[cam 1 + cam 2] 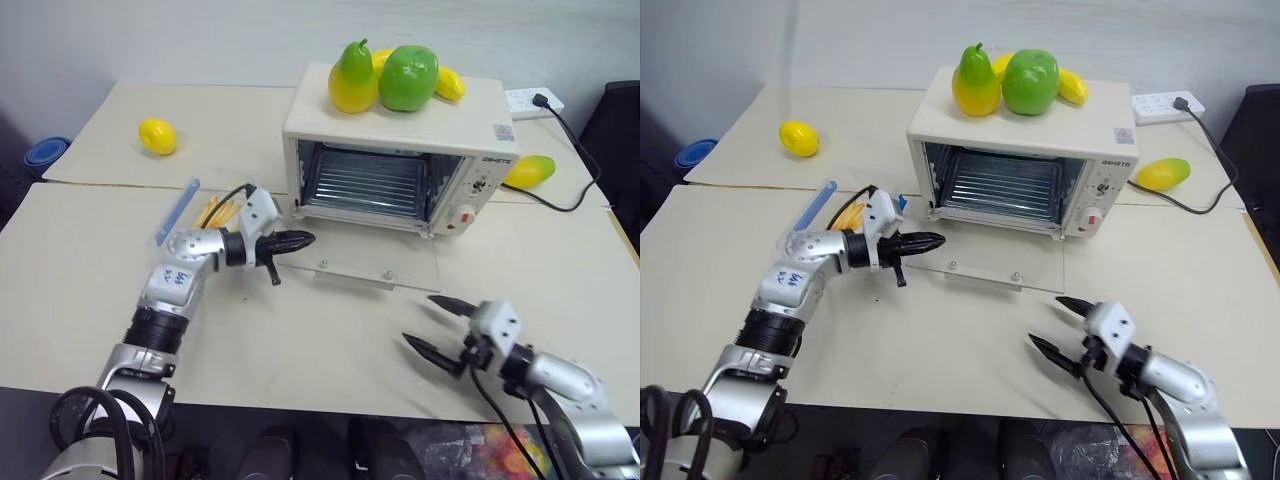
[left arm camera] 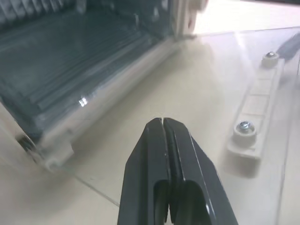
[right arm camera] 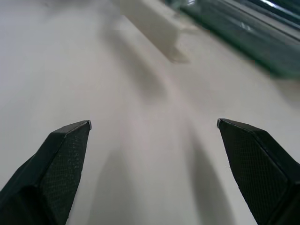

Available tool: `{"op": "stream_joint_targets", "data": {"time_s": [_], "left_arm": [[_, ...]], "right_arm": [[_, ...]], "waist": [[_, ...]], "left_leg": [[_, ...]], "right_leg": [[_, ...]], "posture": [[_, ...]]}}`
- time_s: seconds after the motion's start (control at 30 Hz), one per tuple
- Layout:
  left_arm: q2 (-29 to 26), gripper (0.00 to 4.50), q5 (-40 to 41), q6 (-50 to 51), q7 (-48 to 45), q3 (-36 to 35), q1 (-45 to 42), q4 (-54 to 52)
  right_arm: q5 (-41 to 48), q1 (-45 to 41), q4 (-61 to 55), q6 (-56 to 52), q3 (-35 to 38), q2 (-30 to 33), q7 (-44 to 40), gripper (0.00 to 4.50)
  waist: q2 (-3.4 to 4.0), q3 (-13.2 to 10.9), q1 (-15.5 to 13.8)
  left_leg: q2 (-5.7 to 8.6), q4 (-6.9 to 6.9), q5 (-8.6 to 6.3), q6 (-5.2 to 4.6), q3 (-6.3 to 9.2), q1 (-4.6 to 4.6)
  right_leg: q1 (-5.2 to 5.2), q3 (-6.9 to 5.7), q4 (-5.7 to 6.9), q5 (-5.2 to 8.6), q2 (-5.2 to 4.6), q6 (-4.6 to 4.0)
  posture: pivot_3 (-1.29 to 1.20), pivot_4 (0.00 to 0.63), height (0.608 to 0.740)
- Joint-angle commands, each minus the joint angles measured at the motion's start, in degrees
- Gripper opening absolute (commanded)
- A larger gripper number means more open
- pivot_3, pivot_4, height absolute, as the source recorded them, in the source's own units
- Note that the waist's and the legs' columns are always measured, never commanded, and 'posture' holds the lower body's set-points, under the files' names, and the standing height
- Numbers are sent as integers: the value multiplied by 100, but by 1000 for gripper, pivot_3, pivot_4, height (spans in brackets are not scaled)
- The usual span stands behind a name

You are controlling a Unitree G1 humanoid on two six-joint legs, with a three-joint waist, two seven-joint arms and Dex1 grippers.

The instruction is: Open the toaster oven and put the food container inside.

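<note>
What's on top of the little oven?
On the toaster oven sit a yellow pear, a green apple and something yellow behind them, partly covered, so unclear.

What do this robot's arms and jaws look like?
Both arms are silver-grey metal with black joint rings. The left gripper and right gripper each have white housings and two black pointed fingers. Black cables loop along each arm, and the left forearm carries a small blue-marked label.

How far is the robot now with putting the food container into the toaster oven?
Done: the toaster oven stands open, its glass door flat on the table. In hand: nothing; the left gripper is shut and empty, the right gripper open. Left: the food container, behind the left arm, must go inside.
</note>
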State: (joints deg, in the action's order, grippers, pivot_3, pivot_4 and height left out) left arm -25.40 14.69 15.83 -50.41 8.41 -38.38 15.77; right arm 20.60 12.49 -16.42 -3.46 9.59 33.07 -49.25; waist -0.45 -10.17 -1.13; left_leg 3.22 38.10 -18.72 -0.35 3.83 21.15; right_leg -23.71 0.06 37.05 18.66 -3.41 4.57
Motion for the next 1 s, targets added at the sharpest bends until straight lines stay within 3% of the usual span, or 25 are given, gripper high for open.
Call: {"op": "stream_joint_targets", "data": {"time_s": [0.03, 0.2, 0.23, 0.33, 0.5, 0.6, 0.73, 0.83, 1.0], "left_arm": [[124, 35, -257, 106, 363, 95, 253, -477], [141, 35, -349, 31, 553, 21, 786, -977], [132, 35, -177, 7, 481, -107, 931, -1205], [187, 602, 977, 285, 363, -993, 1461, -2210], [-501, 2194, 2271, 929, 351, -2708, 2802, -3472], [-954, 3063, 2571, 1234, 485, -3807, 3795, -3759], [-823, 4362, 3017, 1536, 739, -5591, 5471, -3743], [-685, 4467, 3018, 1855, 1096, -5955, 6257, -3755], [-505, 4467, 4069, 2927, 2855, -5894, 5902, -4608]], "right_arm": [[465, 182, -443, 226, 483, 7, -78, 4500], [782, -232, -351, 231, 547, -8, -176, 4500], [842, -382, -319, 217, 491, -28, -211, 4500], [1091, -901, -219, 87, 262, -122, -361, 4500], [1256, -1655, 48, 239, 36, -320, -655, 4500], [1098, -2005, 256, 528, -147, -339, -885, 4500], [1134, -2429, 473, 843, -338, -501, -1188, 4500], [1072, -2545, 677, 1021, -539, -498, -1578, 4500], [989, -2618, 1111, 1266, -701, -501, -1947, 4500]], "waist": [[-1, -1, 13], [1, 1, 54], [1, 1, 67], [0, 0, 107], [3, 2, 140], [6, 2, 175], [4, 1, 128], [0, 2, 88], [-8, 5, -75]], "left_leg": [[0, 3, 0, 0, -2, -4], [0, 0, 2, 0, -6, -26], [0, 0, 2, 0, -7, -26], [-2, 0, 2, 0, -6, -21], [-9, -2, 2, 2, -2, -13], [-9, -13, 0, 1, -4, -20], [-9, -9, -5, -8, -3, -19], [-9, -10, -13, -18, -3, -19], [-2, 3, -24, -36, 14, -18]], "right_leg": [[2, 4, 4, -1, 1, 3], [13, 13, 13, -3, 2, 5], [13, 13, 14, -3, 1, 5], [9, 12, 11, -3, 1, 5], [4, 5, 7, -2, 1, 3], [6, 10, 1, 0, 2, 1], [13, 9, -11, 0, 0, -1], [18, 8, -23, 0, -1, 0], [39, 6, -31, -3, -9, 5]], "posture": [[0, 150, 740], [0, 150, 740], [0, 150, 740], [0, 150, 740], [0, 150, 740], [0, 150, 740], [0, 150, 740], [0, 150, 740], [0, 150, 740]]}}
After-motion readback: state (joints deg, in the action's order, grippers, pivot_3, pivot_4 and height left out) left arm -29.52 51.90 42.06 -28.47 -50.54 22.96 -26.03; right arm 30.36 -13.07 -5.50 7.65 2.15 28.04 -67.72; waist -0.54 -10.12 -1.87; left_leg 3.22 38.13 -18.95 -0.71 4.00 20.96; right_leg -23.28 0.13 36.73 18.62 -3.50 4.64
